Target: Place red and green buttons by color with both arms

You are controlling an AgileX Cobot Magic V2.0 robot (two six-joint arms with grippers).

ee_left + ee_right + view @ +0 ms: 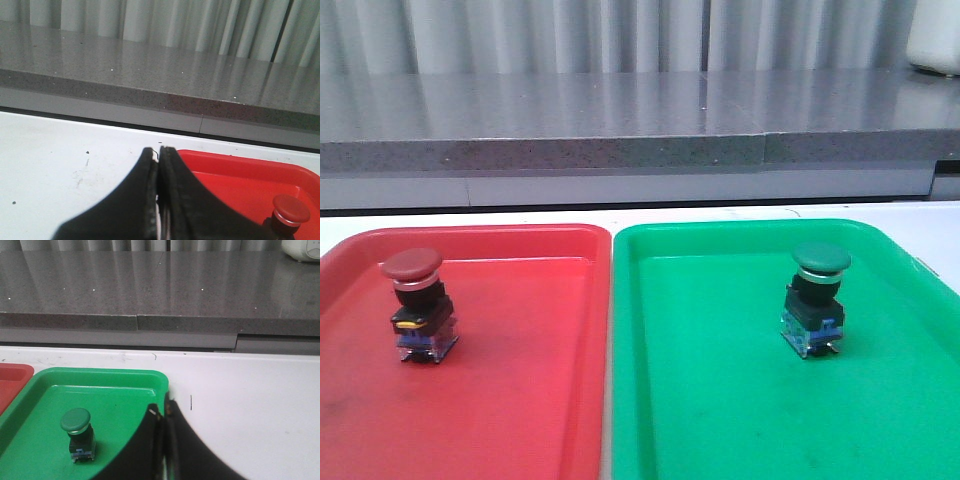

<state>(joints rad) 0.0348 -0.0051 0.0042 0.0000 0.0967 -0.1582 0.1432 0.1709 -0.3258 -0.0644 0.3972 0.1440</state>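
Observation:
The red button stands upright in the red tray, toward its far left part; its cap also shows in the left wrist view as the red button. The green button stands upright in the green tray, right of middle, seen too as the green button. My left gripper is shut with nothing in it, held level well above the table, back from the red tray. My right gripper is shut and empty and held roughly level well above the table, back from the green tray. Neither arm shows in the front view.
The two trays lie side by side on a white table. Behind it runs a raised grey speckled ledge with pale curtains. A white object stands at the ledge's far right.

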